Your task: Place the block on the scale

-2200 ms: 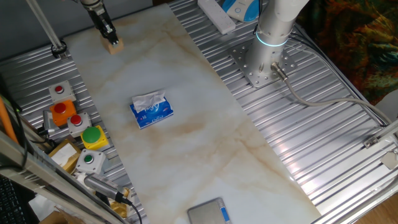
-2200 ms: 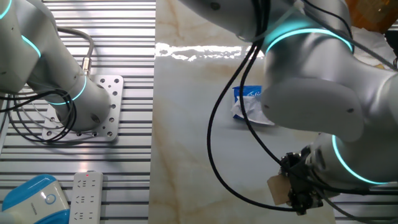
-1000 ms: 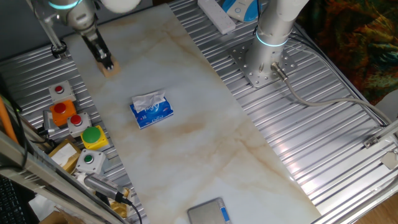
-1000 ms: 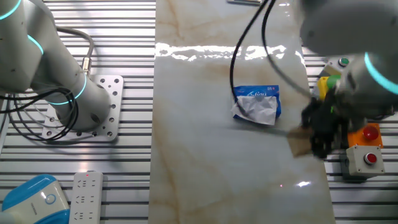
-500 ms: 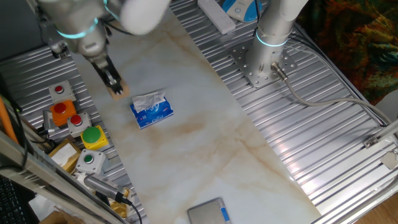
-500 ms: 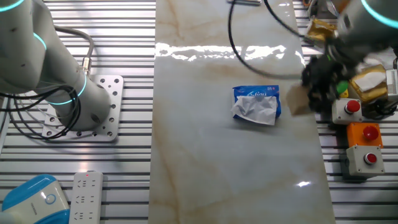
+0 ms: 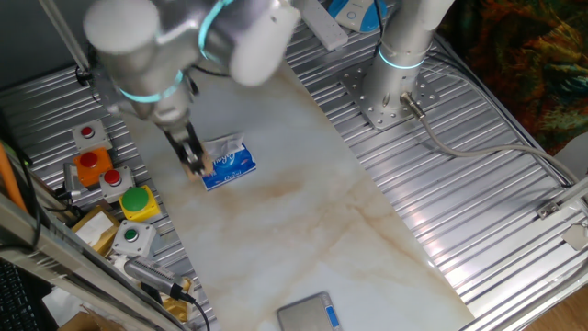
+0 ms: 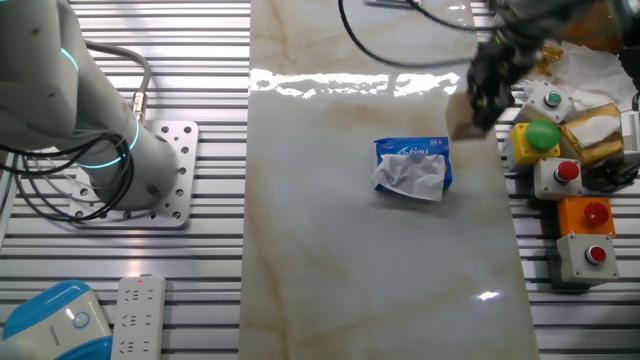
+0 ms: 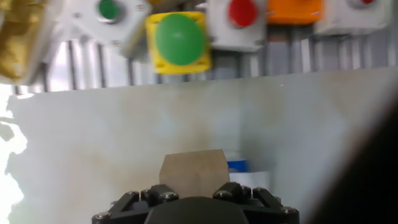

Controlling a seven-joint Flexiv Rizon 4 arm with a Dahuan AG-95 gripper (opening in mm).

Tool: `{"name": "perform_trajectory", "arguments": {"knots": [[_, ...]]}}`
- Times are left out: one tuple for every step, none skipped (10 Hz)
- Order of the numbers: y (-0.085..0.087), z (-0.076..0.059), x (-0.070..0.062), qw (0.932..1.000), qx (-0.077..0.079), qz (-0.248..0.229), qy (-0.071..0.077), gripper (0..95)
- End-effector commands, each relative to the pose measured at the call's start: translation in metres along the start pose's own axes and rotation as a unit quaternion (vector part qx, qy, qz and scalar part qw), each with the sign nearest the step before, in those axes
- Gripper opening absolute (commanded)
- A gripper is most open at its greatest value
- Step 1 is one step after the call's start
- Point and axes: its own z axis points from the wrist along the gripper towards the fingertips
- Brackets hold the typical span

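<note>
So in one fixed view the arm is blurry and bent over the marble tabletop (image 7: 303, 184), with the gripper (image 7: 192, 162) right at the left edge of the blue-and-white tissue pack (image 7: 227, 164). The block (image 7: 196, 169) is just a sliver of tan at the fingertips here, so it's hard to make out, but the fingers look clamped on it. The scale (image 7: 308, 313) sits way down at the bottom edge of the table, grey slab with its little blue strip, well apart from the gripper. Off to the left on the ribbed metal there's the button cluster, including a green button in a yellow box (image 7: 137, 201). From the other fixed view the gripper (image 8: 478, 100) is smeared with motion, holding the tan block (image 8: 463, 116) just above and to the right of the tissue pack (image 8: 412, 167), near the green button (image 8: 541, 135); just the scale's edge in this shot, at the top. The hand view is the clearest: the block (image 9: 193, 170) is pinched between the fingers right at the bottom of the frame, above the marble, a bit of blue tissue pack (image 9: 237, 166) peeking out beside it, and the green button (image 9: 178, 39) straight ahead.
</note>
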Motion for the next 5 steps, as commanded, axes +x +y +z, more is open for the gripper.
{"name": "perform_trajectory", "arguments": {"knots": [[0.051, 0.0, 0.013, 0.9999, -0.003, 0.015, -0.004, 0.0], [0.064, -0.005, 0.015, 0.9998, -0.004, 0.02, -0.003, 0.0], [0.075, -0.011, 0.014, 0.9997, -0.004, 0.022, -0.003, 0.0], [0.08, -0.013, 0.012, 0.9997, -0.005, 0.024, -0.003, 0.0], [0.094, -0.02, 0.006, 0.9996, -0.006, 0.026, -0.002, 0.0]]}}
